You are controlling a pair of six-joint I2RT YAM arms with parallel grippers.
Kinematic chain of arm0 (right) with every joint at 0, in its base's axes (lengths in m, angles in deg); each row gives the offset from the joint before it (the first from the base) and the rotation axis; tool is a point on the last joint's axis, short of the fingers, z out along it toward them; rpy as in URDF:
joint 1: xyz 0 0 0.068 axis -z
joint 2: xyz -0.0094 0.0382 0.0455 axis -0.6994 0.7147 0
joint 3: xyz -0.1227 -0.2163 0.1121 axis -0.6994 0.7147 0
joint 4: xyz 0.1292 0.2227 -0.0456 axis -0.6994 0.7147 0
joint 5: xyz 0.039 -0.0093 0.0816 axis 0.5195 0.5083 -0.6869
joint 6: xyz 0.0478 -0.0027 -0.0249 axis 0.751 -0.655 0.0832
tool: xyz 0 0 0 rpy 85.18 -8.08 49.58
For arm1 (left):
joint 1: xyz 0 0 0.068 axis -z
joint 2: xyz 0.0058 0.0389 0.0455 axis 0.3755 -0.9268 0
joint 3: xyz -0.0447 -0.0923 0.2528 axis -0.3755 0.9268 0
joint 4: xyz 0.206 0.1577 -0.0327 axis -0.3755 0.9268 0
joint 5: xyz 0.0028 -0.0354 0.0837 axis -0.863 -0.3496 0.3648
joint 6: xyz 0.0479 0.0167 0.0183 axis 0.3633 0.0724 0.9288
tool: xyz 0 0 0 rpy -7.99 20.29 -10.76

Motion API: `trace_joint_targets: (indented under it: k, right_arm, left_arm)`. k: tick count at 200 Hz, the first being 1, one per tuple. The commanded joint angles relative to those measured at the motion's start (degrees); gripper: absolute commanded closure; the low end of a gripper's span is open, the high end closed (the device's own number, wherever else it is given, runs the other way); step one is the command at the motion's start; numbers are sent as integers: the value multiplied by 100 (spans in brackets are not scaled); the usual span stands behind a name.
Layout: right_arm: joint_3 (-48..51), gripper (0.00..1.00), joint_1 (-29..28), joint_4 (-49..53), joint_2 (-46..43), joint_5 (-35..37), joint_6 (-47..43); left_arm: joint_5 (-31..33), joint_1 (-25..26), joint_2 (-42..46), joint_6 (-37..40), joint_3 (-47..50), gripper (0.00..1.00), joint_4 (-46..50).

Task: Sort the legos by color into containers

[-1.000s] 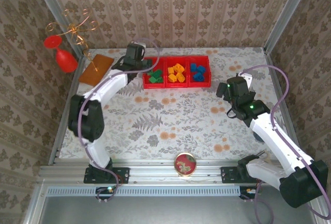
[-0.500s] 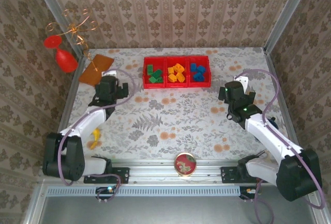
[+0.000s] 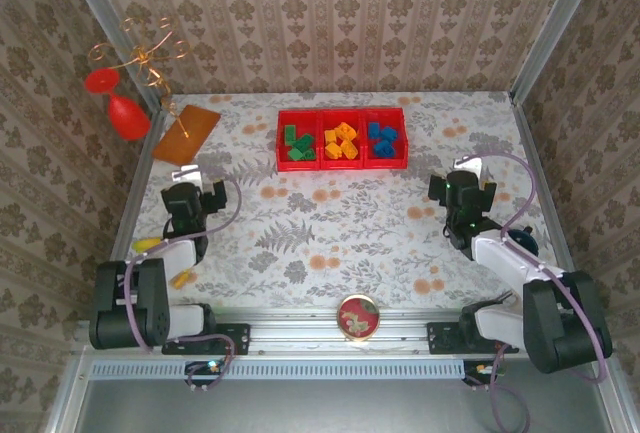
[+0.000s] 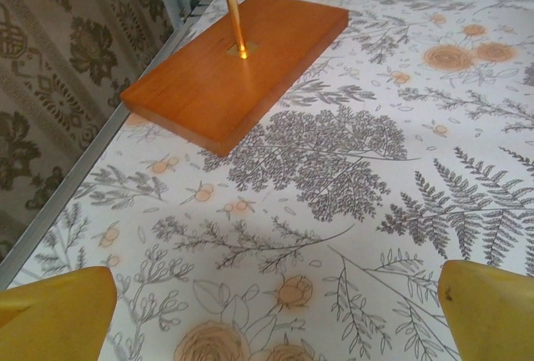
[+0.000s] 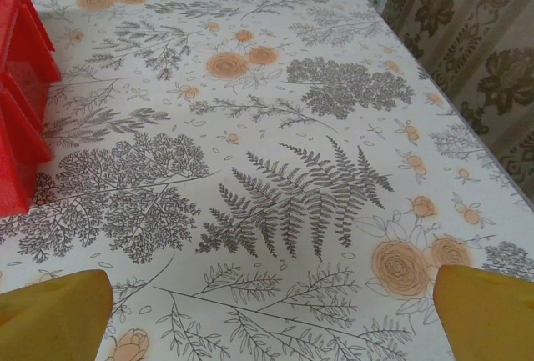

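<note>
The overhead camera is looking down from high behind the near edge, taking in the whole table (image 3: 330,223). The left wrist camera is sitting low, facing the orange-brown board (image 4: 284,36), the right one facing past the red containers (image 5: 17,127); all three are sharing the floral tabletop.

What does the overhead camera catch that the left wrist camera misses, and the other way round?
Overhead: the three red containers holding green legos, orange-yellow legos and blue legos, the right gripper, a round tin at the near edge, and a red ornament at far left.
Left wrist: close detail of the brass rod entering its socket, and yellow fingertips spread wide with nothing between them.
Both: the left gripper, the orange-brown board and the floral table.
</note>
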Motion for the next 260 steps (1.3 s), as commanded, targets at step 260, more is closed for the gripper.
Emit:
trace_joint_targets:
  k: [260]
  right_arm:
    - [299,0,817,-3047,1844,-2764,-485]
  left_arm:
    - [-2446,-234,-1354,677,-66,0,-1741]
